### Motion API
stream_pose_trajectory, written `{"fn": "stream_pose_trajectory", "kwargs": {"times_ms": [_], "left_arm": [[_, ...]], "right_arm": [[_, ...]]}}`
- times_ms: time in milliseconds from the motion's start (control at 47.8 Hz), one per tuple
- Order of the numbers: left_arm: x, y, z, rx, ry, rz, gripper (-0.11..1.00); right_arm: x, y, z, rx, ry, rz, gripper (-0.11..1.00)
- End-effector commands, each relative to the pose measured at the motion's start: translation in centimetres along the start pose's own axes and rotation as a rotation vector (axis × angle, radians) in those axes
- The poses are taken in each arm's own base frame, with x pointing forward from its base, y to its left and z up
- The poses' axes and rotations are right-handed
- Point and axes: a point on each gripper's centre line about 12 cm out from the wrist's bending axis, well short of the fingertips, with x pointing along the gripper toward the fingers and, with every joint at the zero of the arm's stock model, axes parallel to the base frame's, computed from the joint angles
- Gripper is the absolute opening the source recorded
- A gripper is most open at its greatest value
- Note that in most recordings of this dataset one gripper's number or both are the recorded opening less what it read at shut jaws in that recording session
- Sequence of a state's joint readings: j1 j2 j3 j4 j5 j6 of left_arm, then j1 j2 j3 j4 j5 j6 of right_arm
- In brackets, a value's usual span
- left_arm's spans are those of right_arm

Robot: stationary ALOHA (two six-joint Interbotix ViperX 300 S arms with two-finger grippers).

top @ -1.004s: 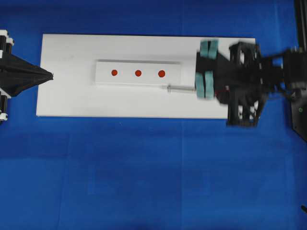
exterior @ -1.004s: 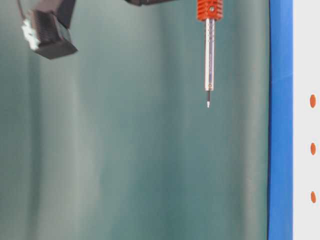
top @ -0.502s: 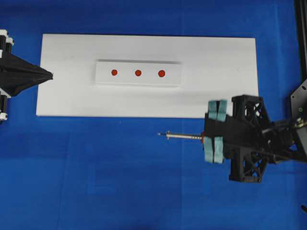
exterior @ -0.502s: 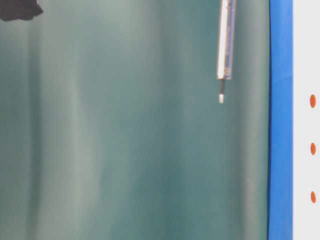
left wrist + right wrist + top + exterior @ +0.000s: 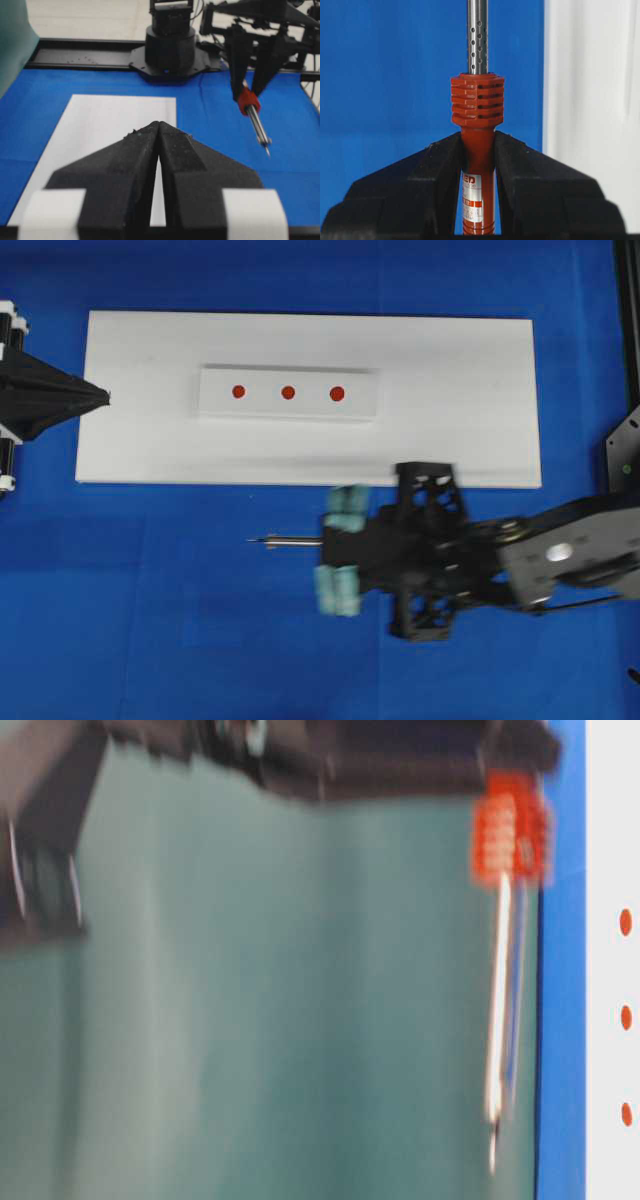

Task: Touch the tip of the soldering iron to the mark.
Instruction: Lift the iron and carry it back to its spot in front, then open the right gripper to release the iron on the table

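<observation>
Pinching the soldering iron [image 5: 295, 539] by its red handle, the right gripper [image 5: 338, 551] has swung off the white board [image 5: 460, 360], carrying the tip [image 5: 254, 539] farther from its 3 red marks [image 5: 288, 393], while the left gripper [image 5: 159, 131] stays pressed together.

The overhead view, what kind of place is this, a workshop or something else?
Most likely a robotics lab test bench: a blue mat, a white board carrying a strip with three red marks, and a robot arm's claw gripping a soldering iron.

I see a red-orange ribbed soldering iron [image 5: 477, 150] with a perforated silver shaft, held between black fingers [image 5: 530, 195]; a white board [image 5: 450, 360] with three red dots [image 5: 288, 393] lies on blue cloth [image 5: 150, 620].
</observation>
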State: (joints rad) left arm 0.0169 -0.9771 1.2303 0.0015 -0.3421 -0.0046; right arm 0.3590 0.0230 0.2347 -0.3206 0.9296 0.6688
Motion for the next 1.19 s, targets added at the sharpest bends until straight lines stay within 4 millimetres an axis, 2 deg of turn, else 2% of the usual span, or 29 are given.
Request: {"fn": "stream_pose_trajectory", "kwargs": {"times_ms": [0,167,314,502,649,1004,1172], "left_arm": [[0.2,0.0,0.4,-0.001,-0.015,0.001,0.00],[0.1,0.0,0.5,-0.012,-0.017,0.001,0.00],[0.2,0.0,0.4,-0.023,-0.014,0.001,0.00],[0.2,0.0,0.4,-0.023,-0.014,0.001,0.00],[0.2,0.0,0.4,-0.023,-0.014,0.001,0.00],[0.1,0.0,0.3,-0.023,-0.012,0.001,0.00],[0.1,0.0,0.3,-0.023,-0.012,0.001,0.00]], "right_arm": [[-0.7,0.4,2.4,0.005,-0.061,0.023,0.06],[0.1,1.2,4.9,-0.030,-0.101,0.038,0.06],[0.8,1.4,5.8,-0.035,-0.108,0.038,0.06],[1.4,1.4,5.4,-0.036,-0.096,0.035,0.06],[2.9,1.5,4.8,-0.037,-0.100,0.050,0.06],[9.1,3.0,2.4,-0.033,-0.133,0.148,0.06],[11.3,3.3,1.8,-0.038,-0.140,0.170,0.06]]}}
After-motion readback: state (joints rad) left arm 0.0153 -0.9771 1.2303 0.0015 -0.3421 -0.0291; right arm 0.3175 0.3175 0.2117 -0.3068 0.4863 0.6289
